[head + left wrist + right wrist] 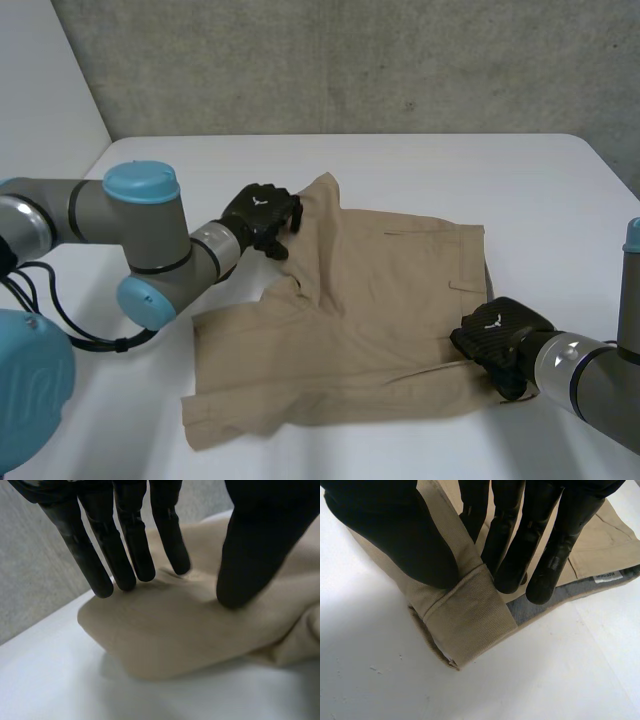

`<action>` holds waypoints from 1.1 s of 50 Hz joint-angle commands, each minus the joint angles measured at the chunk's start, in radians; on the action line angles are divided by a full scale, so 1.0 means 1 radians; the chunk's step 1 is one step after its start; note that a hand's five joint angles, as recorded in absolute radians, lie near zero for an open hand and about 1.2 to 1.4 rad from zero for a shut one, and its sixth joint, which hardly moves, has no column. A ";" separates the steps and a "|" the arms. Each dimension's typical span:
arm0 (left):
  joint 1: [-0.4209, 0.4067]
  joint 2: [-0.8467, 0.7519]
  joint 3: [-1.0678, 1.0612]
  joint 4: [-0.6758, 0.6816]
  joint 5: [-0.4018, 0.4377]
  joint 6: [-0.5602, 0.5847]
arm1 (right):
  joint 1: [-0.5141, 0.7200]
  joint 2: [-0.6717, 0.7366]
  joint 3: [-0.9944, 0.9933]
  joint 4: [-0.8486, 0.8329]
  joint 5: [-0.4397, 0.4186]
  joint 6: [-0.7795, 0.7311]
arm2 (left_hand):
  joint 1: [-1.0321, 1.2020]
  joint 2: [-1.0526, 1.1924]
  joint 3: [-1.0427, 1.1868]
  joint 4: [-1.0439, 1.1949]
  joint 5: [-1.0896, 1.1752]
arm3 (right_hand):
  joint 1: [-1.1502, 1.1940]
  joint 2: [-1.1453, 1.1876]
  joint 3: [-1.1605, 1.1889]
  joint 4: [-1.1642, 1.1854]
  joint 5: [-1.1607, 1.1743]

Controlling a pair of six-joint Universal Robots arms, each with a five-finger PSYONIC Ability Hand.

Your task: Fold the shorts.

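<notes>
A: Where are the shorts (370,300) lying?

B: They are lying spread on the white surface (480,180), between the two arms. The left hand (262,218) is open over a raised hump of cloth at the far corner, with its fingers (120,565) on one side and its thumb (250,555) on the other. The right hand (500,340) is gripping the waistband corner (470,615), thumb outside, fingers (515,555) inside.

A: What is threatening the fold?

B: I am judging the left hand open. The cloth could be slipping free on lifting, skewing the fold. Uneven lifting could be bunching the middle.

A: Counting?

B: One pair of shorts, two hands.
</notes>
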 commanded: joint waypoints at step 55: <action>0.024 -0.057 0.025 -0.010 -0.213 0.220 | -0.001 0.022 -0.009 -0.030 0.005 0.000 | 0.616 0.642 0.645 0.651 0.656 | 0.425 0.215 0.187 0.203 0.214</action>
